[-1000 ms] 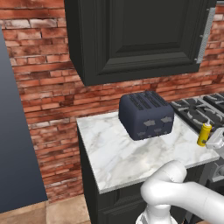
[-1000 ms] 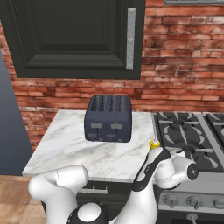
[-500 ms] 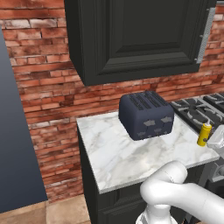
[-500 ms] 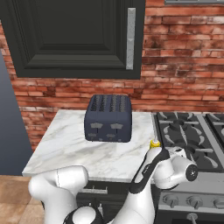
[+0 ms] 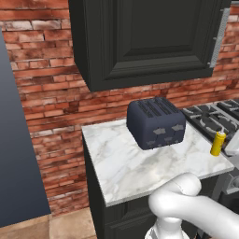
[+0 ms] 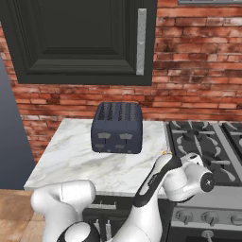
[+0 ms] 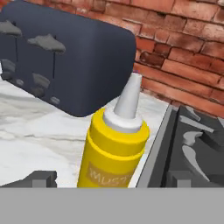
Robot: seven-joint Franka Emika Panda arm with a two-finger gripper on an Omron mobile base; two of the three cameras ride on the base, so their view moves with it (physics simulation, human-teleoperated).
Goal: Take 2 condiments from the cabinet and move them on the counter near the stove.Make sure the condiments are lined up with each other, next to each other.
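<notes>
A yellow squeeze bottle with a white pointed nozzle stands upright on the white marble counter, at its right edge beside the stove. The bottle is the one condiment in view. My gripper is open, with a fingertip on each side of the bottle's lower body, apart from it. In the right base view my arm covers nearly all of the bottle. The black cabinet above has its door shut, its grey bar handle on the right.
A dark blue toaster stands at the back of the counter, just left of and behind the bottle. A red brick wall runs behind. The stove's iron grates lie right of the bottle. A dark blue panel stands at far left.
My arm has shifted slightly in the right base view and now hides more of the bottle. The bottle stands where it was, and the jaws stay wide.
</notes>
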